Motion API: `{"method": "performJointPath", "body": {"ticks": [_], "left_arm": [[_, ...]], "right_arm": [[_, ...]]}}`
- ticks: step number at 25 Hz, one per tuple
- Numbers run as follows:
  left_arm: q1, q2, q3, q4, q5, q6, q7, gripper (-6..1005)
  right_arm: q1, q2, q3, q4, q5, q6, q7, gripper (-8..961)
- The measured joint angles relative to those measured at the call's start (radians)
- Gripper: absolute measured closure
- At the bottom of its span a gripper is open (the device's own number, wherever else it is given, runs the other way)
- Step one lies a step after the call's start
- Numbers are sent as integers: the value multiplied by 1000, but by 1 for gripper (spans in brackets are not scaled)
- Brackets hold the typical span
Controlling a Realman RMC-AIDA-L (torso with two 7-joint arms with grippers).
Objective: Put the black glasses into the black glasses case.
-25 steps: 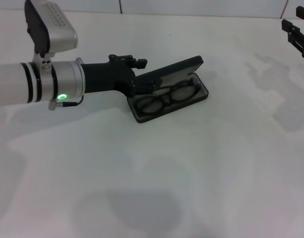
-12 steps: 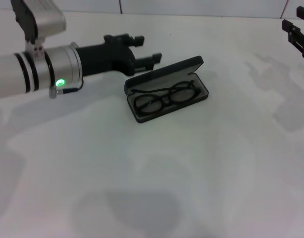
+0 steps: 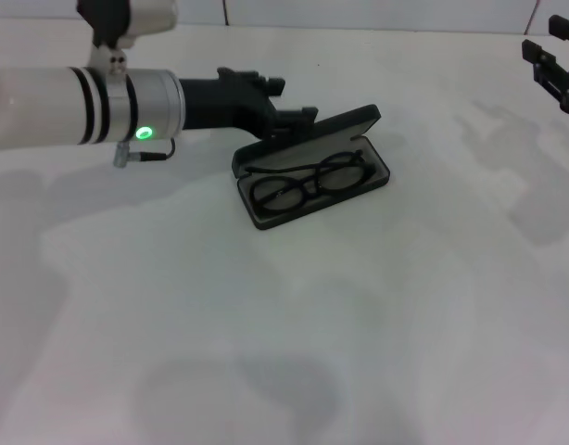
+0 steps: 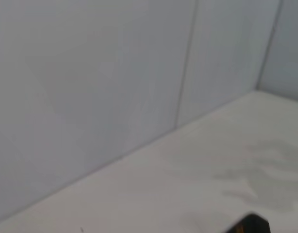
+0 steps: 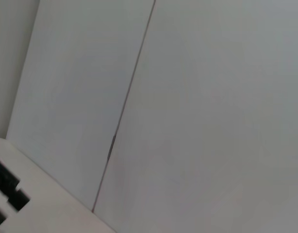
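With black glasses (image 3: 308,182) lying in the open black glasses case (image 3: 312,167) mid-bench, the light, fragile frame suits a bridge hold; left end effector (image 3: 289,116) behind the lid, spread open.

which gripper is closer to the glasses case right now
Left. The left gripper is right behind the raised lid of the black glasses case, which holds the black glasses. The right gripper is parked far off at the table's far right edge.
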Motion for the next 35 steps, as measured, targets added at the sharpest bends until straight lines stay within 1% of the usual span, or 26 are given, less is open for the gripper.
{"method": "performJointPath", "body": {"ticks": [5,14,23,25,27,29,31,34,35], "left_arm": [[-10,0,0,36,52,-57,-15,295],[-8,-2,0,92,105,-63,74,295],[12,-5,0,129,108,-78,175,295],[17,-5,-1,129,80,-67,200,294],[26,-4,-2,129,31,-28,234,293],[44,2,-1,116,-28,67,270,292],[67,10,0,83,-69,179,279,291],[121,27,0,21,-141,355,282,289],[141,32,0,10,-161,403,293,289]], "right_arm": [[13,2,0,24,6,0,-13,549],[16,2,30,40,4,1,-13,535],[24,2,38,44,1,3,-13,520],[24,2,38,44,1,1,-13,517],[24,2,36,44,1,-12,-6,514],[25,-1,29,44,-1,-61,3,511],[27,-6,24,45,-12,-152,28,508],[48,-12,23,61,-50,-334,95,503],[65,-15,25,83,-60,-415,105,502]]}}
